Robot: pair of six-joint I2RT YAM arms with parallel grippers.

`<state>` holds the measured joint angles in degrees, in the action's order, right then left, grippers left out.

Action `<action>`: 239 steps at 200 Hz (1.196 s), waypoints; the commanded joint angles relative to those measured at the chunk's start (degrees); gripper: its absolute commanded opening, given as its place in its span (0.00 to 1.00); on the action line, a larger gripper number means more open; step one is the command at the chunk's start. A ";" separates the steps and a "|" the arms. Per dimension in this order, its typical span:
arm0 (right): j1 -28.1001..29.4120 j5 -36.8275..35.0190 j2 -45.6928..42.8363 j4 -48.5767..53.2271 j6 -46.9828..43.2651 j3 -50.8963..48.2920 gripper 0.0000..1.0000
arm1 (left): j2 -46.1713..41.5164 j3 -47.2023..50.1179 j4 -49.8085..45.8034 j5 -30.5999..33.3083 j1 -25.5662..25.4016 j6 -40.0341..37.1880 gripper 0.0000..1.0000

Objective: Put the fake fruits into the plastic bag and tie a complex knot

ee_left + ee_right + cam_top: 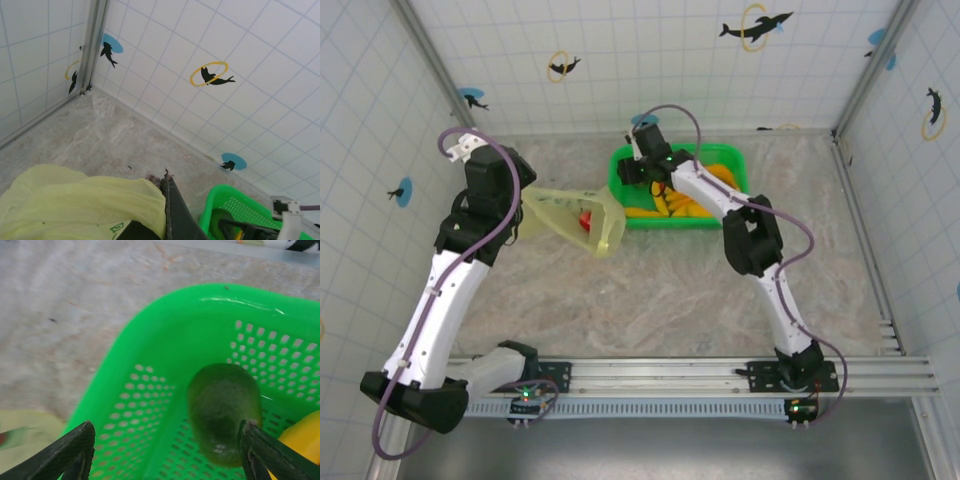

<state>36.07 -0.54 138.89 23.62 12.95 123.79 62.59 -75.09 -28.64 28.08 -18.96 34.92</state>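
My left gripper [523, 203] is shut on the rim of the pale yellow-green plastic bag [575, 215], holding its mouth up toward the basket. A red fake fruit [585, 220] lies inside the bag. In the left wrist view the bag [75, 205] bunches against the closed left gripper [167, 179]. My right gripper [165, 452] hangs open inside the left end of the green basket [150, 355]. A dark green oval fruit [225, 412] lies just ahead of its right finger [260, 452], and a yellow fruit [305, 435] sits beside it.
The green basket [730, 158] stands at the back centre of the table and holds several yellow-orange bananas [670, 207]. Tiled walls enclose the table on three sides. Bare marbled tabletop [650, 300] stretches between the basket and the arm bases.
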 commanded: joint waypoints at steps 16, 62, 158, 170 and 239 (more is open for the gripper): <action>0.05 -8.78 4.66 3.44 -6.50 4.13 0.81 | -0.54 0.89 1.23 -0.77 0.42 -0.24 0.00; -0.13 -6.09 10.47 2.69 -6.91 6.64 0.84 | -0.12 1.26 1.89 -3.00 0.43 -0.17 0.00; -0.39 -5.80 -3.42 -4.36 -6.74 -4.41 0.57 | -0.93 2.32 2.79 -6.05 0.42 -0.11 0.00; -0.30 -5.79 -7.08 -4.63 -7.20 -7.25 0.57 | -1.09 2.40 2.87 -6.89 0.42 -0.08 0.00; 1.42 -0.92 -34.90 -13.23 -8.28 -30.38 0.57 | -1.00 2.25 3.31 -13.39 0.43 0.47 0.00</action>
<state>36.32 -4.14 111.53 15.46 5.48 97.89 62.08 -72.84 -26.13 18.02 -18.96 34.94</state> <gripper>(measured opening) 0.575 0.051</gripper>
